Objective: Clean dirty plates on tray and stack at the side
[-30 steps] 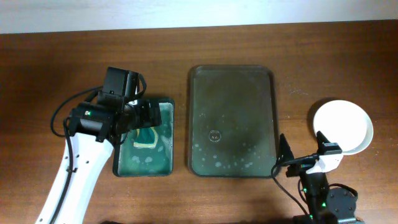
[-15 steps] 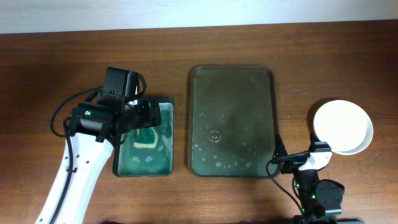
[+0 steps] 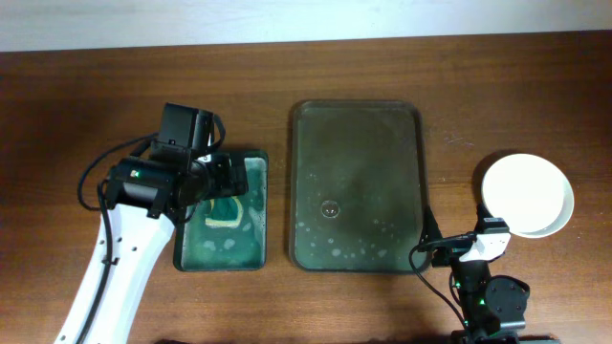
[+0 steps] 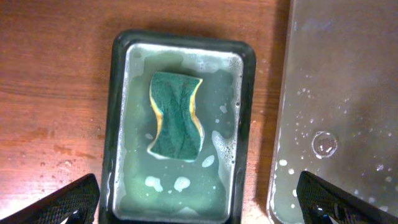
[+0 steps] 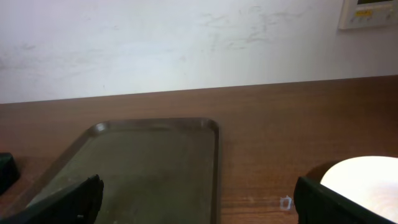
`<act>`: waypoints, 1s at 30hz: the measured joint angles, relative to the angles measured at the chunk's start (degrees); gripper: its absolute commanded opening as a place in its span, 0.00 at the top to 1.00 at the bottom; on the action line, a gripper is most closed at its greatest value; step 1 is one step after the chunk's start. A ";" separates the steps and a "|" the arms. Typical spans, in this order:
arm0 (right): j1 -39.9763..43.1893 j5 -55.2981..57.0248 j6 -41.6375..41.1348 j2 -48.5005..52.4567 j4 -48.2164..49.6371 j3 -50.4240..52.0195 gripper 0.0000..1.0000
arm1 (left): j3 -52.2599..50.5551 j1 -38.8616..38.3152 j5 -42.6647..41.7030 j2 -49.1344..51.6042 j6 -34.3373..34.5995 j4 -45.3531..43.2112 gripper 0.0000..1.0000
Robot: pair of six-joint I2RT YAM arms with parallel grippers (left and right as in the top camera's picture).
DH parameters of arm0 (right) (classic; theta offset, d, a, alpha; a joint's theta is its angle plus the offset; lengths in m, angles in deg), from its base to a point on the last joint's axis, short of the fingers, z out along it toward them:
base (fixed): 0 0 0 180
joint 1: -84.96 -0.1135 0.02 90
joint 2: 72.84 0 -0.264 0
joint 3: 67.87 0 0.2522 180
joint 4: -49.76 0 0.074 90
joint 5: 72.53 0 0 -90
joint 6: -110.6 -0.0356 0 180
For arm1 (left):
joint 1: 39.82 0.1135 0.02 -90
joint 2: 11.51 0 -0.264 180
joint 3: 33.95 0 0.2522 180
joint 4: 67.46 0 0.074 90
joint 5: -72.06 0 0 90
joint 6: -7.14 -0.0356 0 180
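The large dark tray (image 3: 356, 186) lies at the table's middle, wet with soap suds and holding no plates; it also shows in the left wrist view (image 4: 348, 93) and the right wrist view (image 5: 155, 162). The plates (image 3: 528, 196) sit as a pale round pile on the table right of the tray; only the white top one shows, also in the right wrist view (image 5: 367, 180). My left gripper (image 3: 228, 180) (image 4: 199, 208) is open and empty above the small green tray. My right gripper (image 3: 459, 239) (image 5: 205, 205) is open and empty, low at the front right, between tray and plates.
A small green tray (image 3: 222, 253) of soapy water left of the big tray holds a green and yellow sponge (image 3: 225, 208) (image 4: 177, 115). A white wall runs behind the table's far edge (image 5: 199, 87).
My right gripper has moved down and slightly left from the edge of the plates and is now apart from them. The left arm has not moved.
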 measured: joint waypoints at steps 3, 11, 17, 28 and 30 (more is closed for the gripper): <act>0.00 0.00 0.02 0.00 0.00 0.00 0.02 | -1.64 0.00 1.75 -2.47 -0.02 -1.95 0.01; 0.00 0.00 0.02 0.00 0.00 0.00 0.01 | -21.75 0.02 6.84 -26.23 -1.09 -31.67 0.01; 0.00 0.00 0.02 0.02 0.02 0.00 0.02 | -43.78 2.73 7.39 -43.30 -4.39 -48.33 0.01; 0.00 0.00 0.00 0.04 0.00 0.00 0.02 | -66.95 8.76 7.43 -71.78 -5.40 -57.16 0.01; 0.00 0.00 -0.02 0.04 -0.02 0.00 0.02 | -70.93 9.40 7.41 -75.89 -5.38 -59.06 0.01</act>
